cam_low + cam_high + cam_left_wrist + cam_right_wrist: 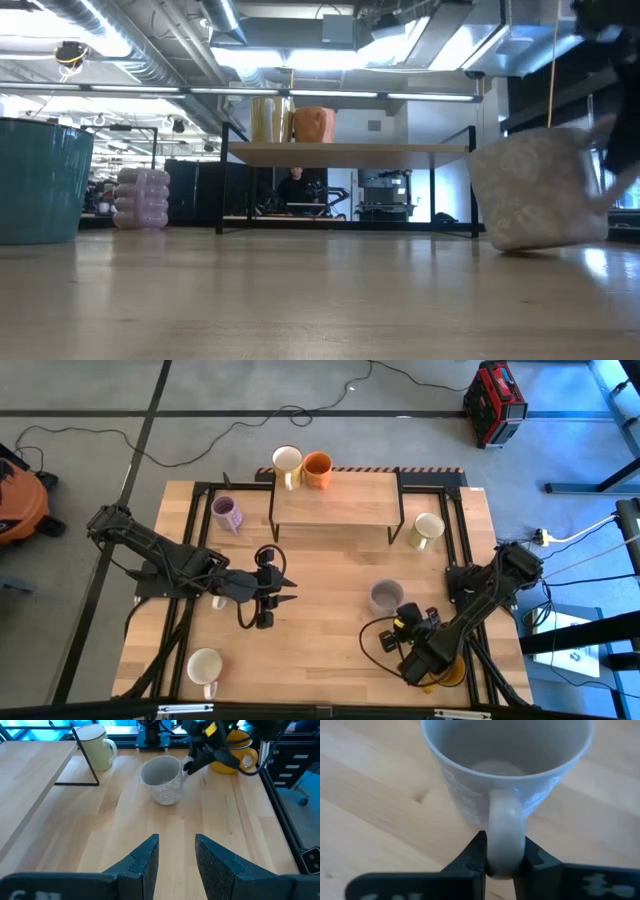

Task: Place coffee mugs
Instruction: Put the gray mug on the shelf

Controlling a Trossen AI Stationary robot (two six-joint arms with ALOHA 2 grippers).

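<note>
right pincer (504, 862): gripping grey-beige mug (507, 770) by handle (504, 832), fingers (470, 857) closing on both sides of loop; sitting near front-right of tabletop (330, 560).
grey-beige mug: tilted in right pincer, just being lifted off tabletop, mouth up, empty, right of centre in high view (386, 596); looking tipped and starting to leave tabletop in low view (540, 190).
amber-yellow mug (447, 676): sitting just behind right arm near front-right edge, partly hidden.
left pincer (176, 855): hanging open w/ nothing between fingers, hovering over mid-left of tabletop (283, 592), pointing toward grey-beige mug.
cream mug, front (205, 667): resting near front-left corner, apart from both arms.
lilac mug (227, 513): standing at far left, beside shelf rack.
cream mug, right (427, 530): standing just right of rack leg.
shelf rack (335, 505): already holding cream mug (287, 465) & orange mug (318, 469), touching side by side on far-left end; rest of shelf top bare.
step in hand (judging): lifting grey-beige mug for transfer to shelf.
doing it well: keeping grip firm on handle since mug body hangs off-centre & likely tilting; lifting straight up before travelling; clearing shelf edge & rack posts; aiming for bare stretch right of orange mug; setting down flat before releasing.
</note>
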